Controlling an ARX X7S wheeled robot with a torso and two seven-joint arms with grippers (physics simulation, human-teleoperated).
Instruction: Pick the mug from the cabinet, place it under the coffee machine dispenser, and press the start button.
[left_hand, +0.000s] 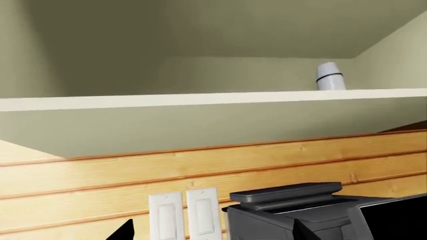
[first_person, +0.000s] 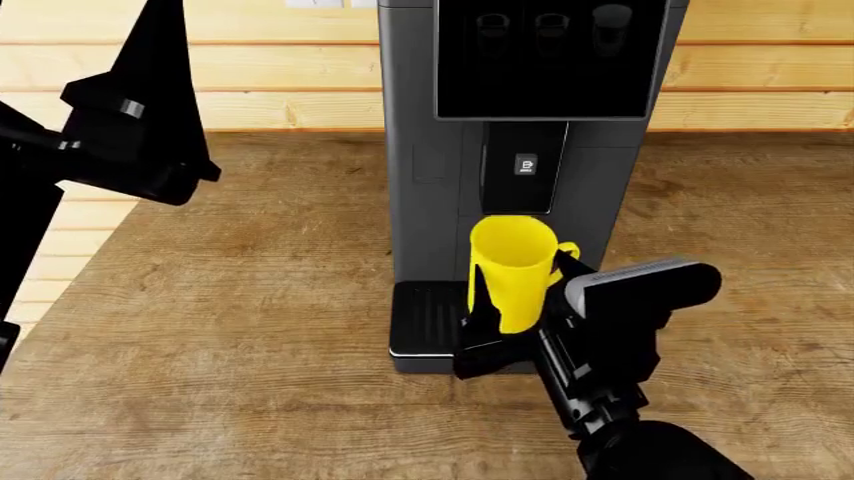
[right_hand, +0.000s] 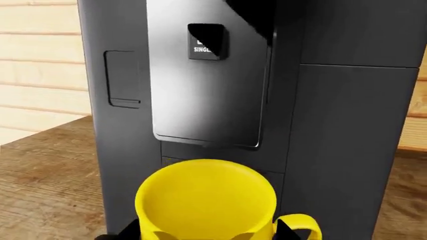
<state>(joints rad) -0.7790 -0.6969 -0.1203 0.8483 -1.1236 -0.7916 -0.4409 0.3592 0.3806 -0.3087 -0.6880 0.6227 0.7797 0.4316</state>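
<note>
In the head view, your right end effector (first_person: 511, 322) pinches the mug (first_person: 511, 272) over the drip tray (first_person: 424, 318), just below the coffee machine dispenser (first_person: 525, 168); the placing step is in hand. In the right wrist view, the mug (right_hand: 207, 200) sits beneath the spout block, so next lower and release. The left wrist view shows the cabinet shelf (left_hand: 213, 99); you cannot tell the left end effector's state.

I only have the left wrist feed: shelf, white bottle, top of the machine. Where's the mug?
Observer: Head view shows the mug in the right gripper, with the fingers around its lower part.
Operator: Under the dispenser?
Observer: Yes, it's below the dispenser and over the drip tray.
Operator: Set down yet?
Observer: It's upright, but the fingers hide its base, so I can't tell if it touches the tray.
</note>
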